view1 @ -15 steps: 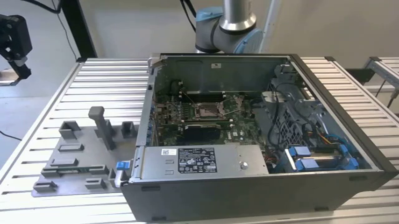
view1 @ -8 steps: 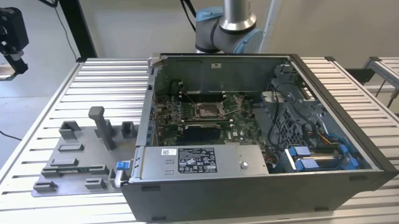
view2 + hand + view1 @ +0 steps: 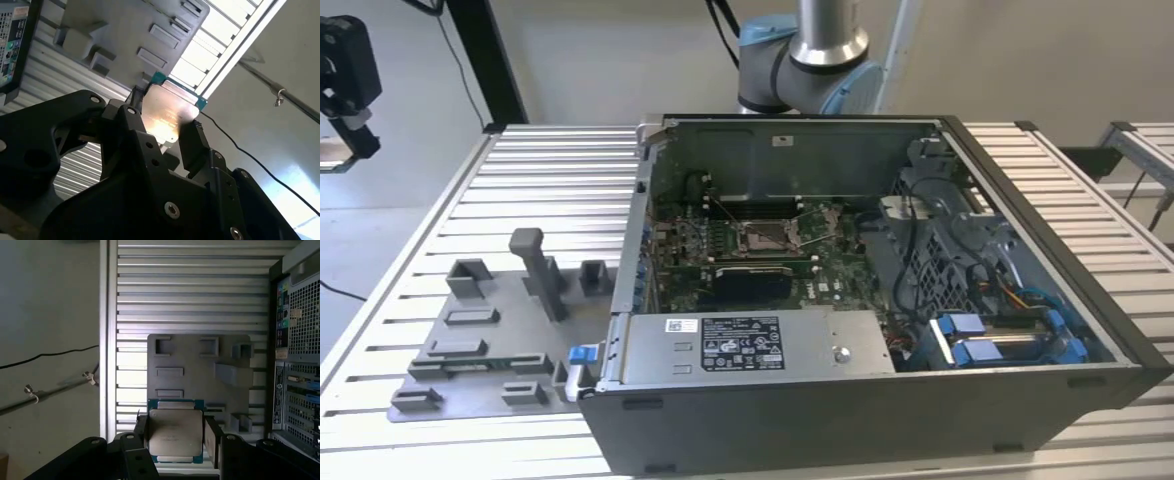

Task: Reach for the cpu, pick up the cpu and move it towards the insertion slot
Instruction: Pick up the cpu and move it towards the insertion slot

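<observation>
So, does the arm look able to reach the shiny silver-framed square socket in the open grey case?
Probably yes: the grey computer case lies open on top, and nothing covers the silver-framed square socket. The fingers hold the small silver square chip.

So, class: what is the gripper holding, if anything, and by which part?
The gripper holds the cpu, its fingers pinching two opposite side edges of the chip, seen in both wrist views.

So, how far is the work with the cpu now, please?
Done: the cpu is picked up, lifted clear of the grey fixture plate. In hand: the gripper is shut on its two sides in both wrist views. Left: the insertion slot inside the computer case looks empty, and the cpu has not yet reached it.
</observation>
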